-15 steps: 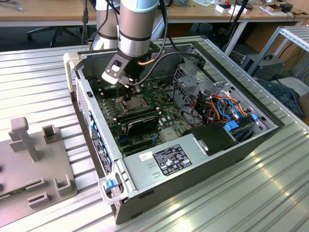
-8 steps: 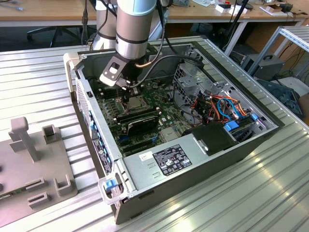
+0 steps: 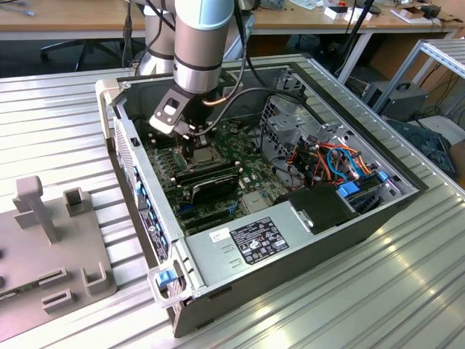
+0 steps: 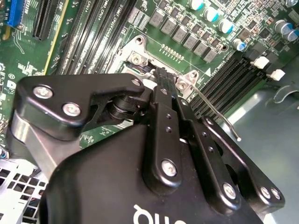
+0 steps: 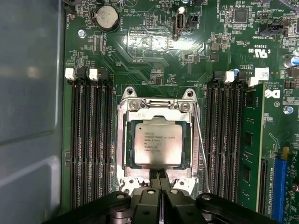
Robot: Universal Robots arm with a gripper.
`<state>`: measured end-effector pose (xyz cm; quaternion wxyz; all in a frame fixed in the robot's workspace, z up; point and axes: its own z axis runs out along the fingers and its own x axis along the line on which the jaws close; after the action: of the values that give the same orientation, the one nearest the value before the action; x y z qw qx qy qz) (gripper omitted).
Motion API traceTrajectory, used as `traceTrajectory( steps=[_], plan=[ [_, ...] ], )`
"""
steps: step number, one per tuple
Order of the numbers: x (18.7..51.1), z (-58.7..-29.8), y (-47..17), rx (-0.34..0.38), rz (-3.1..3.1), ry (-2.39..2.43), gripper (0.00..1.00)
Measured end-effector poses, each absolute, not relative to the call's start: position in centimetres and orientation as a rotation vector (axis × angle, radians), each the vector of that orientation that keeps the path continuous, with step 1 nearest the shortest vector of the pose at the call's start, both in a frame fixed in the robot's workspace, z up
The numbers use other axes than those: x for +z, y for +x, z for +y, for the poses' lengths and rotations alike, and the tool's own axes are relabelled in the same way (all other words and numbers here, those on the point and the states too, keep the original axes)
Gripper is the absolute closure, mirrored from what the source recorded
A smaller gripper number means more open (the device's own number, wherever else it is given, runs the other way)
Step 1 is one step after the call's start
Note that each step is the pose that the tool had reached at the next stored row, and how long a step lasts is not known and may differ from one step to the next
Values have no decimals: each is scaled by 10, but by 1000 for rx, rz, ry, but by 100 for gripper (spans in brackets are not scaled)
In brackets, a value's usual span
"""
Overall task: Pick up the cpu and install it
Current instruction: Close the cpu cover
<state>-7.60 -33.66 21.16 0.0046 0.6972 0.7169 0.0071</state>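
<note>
The cpu (image 5: pixel 158 144), a silvery-grey square chip, lies flat inside the socket's metal frame (image 5: pixel 126 140) on the green motherboard (image 5: pixel 154 42). My gripper (image 5: pixel 159 174) hangs just over the frame's edge beside the cpu, its two black fingers (image 5: pixel 154 173) pressed together with nothing between them. In the second wrist view the gripper (image 4: pixel 161 74) points down at the frame, by the thin metal lever (image 4: pixel 215 112). In the exterior view the gripper (image 3: pixel 192 142) is low inside the open computer case, right over the cpu (image 3: pixel 206 154).
Black memory slots (image 5: pixel 91 140) flank the socket, and a green memory module (image 5: pixel 250 140) stands in one. A long black card (image 3: pixel 211 182), a power supply (image 3: pixel 254 240) and coloured cables (image 3: pixel 341 163) crowd the case. A grey fixture (image 3: pixel 51 240) sits at the exterior view's left.
</note>
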Motion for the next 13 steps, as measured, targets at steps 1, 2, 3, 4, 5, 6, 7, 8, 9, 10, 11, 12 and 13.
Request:
traceTrajectory(
  steps=[1,2,3,4,5,6,7,8,9,10,11,12,13],
  plan=[
    [211,-337,-76,22,2245,2184,89],
    [210,-337,-76,22,2245,2184,89],
    [210,-337,-76,22,2245,2184,89],
    [210,-337,-76,22,2245,2184,89],
    [210,-337,-76,22,2245,2184,89],
    [210,-337,-76,22,2245,2184,89],
    [209,-337,-76,23,2245,2184,89],
    [208,-337,-76,22,2245,2184,89],
    [208,-337,-76,22,2245,2184,89],
    [206,-337,-76,22,2245,2184,89],
    [206,-337,-76,21,2245,2184,89],
    [206,-337,-76,21,2245,2184,89],
    [205,-337,-76,22,2245,2184,89]
  ],
)
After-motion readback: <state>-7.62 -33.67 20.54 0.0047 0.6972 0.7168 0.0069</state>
